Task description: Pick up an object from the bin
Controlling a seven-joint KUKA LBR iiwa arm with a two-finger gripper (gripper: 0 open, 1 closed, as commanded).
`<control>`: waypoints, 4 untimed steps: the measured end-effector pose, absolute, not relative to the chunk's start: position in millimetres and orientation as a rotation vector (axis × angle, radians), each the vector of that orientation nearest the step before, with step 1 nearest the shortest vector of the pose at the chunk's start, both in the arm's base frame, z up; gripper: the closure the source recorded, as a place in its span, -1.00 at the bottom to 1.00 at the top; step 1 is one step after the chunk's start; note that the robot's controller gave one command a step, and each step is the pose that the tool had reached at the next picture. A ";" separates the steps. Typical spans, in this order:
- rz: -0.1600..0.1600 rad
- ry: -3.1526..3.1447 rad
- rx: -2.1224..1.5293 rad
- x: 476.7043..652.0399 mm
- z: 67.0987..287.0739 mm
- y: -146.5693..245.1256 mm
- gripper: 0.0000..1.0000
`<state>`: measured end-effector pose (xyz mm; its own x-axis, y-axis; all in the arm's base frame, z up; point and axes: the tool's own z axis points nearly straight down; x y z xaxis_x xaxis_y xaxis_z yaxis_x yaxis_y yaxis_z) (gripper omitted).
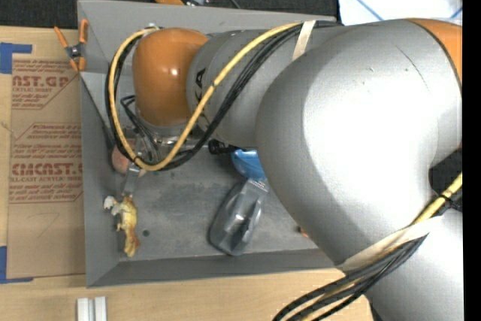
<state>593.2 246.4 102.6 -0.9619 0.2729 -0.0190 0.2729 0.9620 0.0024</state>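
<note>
**Camera placement: one overhead view**

One camera, set above the grey metal bin (180, 199). It faces down and is tilted somewhat to one side. Range is near, with the bin's left, far and near walls all within frame. The arm (361, 131) enters from the right, close under the lens. The bin's right wall probably lies behind it.

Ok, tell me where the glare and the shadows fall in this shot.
Camera view: a bright highlight sits on the arm's orange cover; the bin floor darkens close under the arm; the yellow toy by the bin's left wall lies in even light.
</note>
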 end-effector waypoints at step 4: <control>0.020 3.012 0.719 602.2 97.5 246.7 1.00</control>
